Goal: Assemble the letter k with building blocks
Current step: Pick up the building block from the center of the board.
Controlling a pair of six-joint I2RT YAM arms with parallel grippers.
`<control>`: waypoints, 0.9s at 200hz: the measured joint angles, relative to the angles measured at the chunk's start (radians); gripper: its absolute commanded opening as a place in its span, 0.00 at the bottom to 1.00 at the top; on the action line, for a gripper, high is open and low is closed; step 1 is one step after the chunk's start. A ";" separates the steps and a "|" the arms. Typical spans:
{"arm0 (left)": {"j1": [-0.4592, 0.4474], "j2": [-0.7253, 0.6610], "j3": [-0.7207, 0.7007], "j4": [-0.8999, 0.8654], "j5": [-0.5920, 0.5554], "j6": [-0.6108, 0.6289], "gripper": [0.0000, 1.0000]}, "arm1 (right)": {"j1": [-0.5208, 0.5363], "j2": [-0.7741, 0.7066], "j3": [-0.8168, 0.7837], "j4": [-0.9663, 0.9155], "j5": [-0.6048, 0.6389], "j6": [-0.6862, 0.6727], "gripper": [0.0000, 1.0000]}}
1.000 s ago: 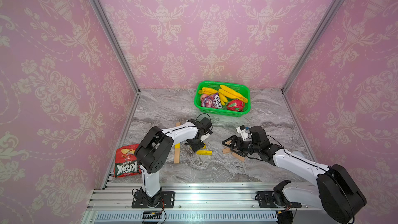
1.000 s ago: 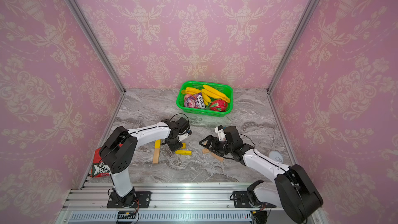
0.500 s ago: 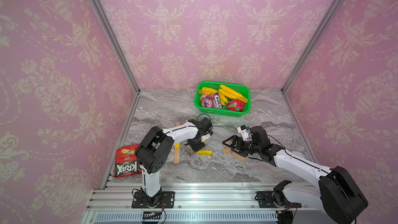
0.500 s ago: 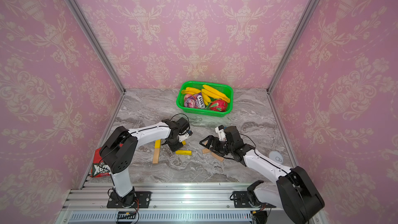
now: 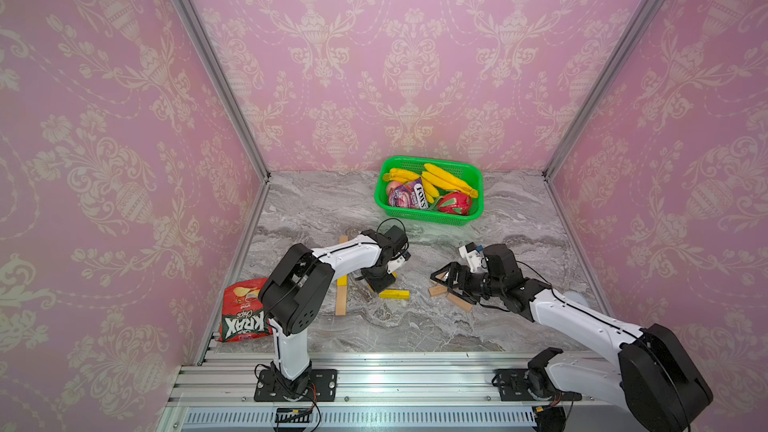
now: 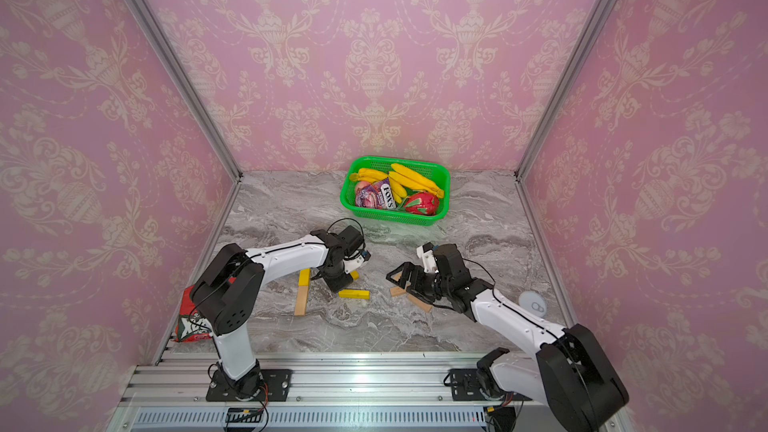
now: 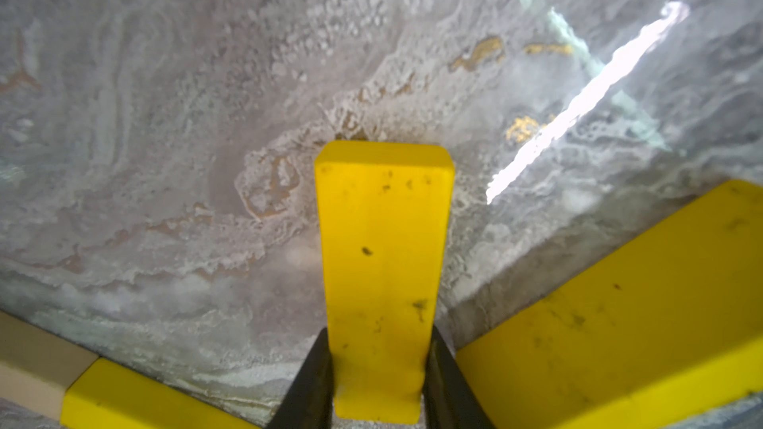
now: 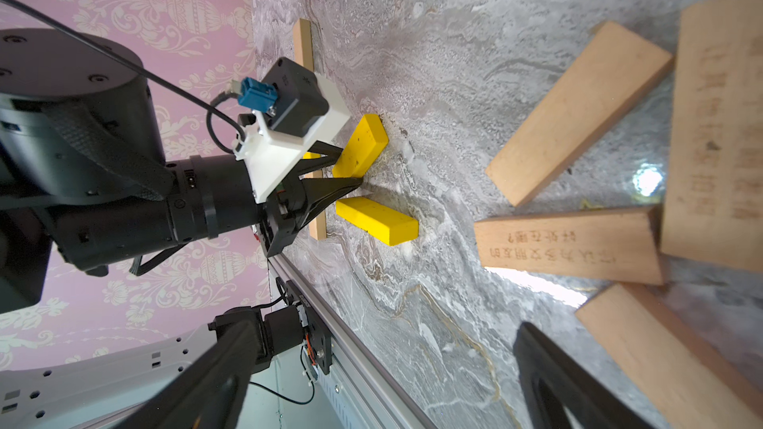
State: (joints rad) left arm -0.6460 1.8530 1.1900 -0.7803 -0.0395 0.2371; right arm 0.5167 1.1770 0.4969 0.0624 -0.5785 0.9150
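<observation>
Your left arm (image 5: 345, 252) runs out from its base and forward, forearm nearly level, wrist bent so the left gripper (image 7: 377, 381) points steeply down. Its fingers (image 7: 309, 390) sit tight against both long sides of a yellow block (image 7: 384, 241). Your right arm (image 5: 573, 320) stretches low and inward toward the left one; the right gripper (image 5: 446, 282) slants down, jaws spread wide — the two grippers are near each other but apart.
</observation>
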 measured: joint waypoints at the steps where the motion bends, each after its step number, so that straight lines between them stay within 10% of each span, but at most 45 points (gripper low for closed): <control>1: 0.001 0.000 0.000 0.000 0.001 0.000 0.17 | 0.000 0.000 0.000 0.000 0.000 0.000 1.00; 180: 0.115 -0.043 0.019 0.011 0.009 -0.049 0.17 | 0.074 0.104 0.130 0.019 0.033 0.002 1.00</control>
State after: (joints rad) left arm -0.5308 1.8099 1.2087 -0.7696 -0.0303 0.1883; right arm 0.5911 1.2808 0.6273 0.0814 -0.5453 0.9169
